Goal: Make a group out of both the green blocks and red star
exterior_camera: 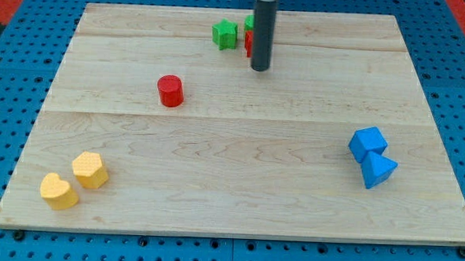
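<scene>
Near the board's top edge the green star (225, 34) sits flat; which way it points I cannot tell. Just to its right, a second green block (250, 23) and a red block (250, 43) peek from behind the rod, shapes hidden. My tip (259, 69) rests below them. The wooden board (230, 178) lies on blue pegboard (6, 89).

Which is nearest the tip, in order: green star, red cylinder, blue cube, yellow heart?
From my tip:
1. green star, just up-left of it
2. red cylinder, to the view's left
3. blue cube, lower right
4. yellow heart, bottom-left corner
</scene>
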{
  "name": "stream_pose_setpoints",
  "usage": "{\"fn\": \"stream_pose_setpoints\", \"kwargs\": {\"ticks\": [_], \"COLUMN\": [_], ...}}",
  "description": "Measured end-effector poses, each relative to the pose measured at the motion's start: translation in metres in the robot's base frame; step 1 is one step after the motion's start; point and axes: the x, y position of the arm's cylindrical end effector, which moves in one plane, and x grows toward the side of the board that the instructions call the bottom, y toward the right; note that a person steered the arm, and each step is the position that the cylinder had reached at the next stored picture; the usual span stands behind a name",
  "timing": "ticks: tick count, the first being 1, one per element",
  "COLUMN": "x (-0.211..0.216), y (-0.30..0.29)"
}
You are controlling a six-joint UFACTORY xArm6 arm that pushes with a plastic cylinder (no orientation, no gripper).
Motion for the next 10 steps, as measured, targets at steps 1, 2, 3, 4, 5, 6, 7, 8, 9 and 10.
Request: {"fn": "stream_pose_setpoints", "kwargs": {"ticks": [1,2,3,4,5,6,7,8,9,10], "x": [-0.032,-0.099,-0.063,-0.048,-0.068,-0.082,-0.077,-0.073,-0.083,-0.083], "y": [0.023,0.052,0.053,0.048,0.020,0.013,0.000,-0.016,0.021,0.024]}}
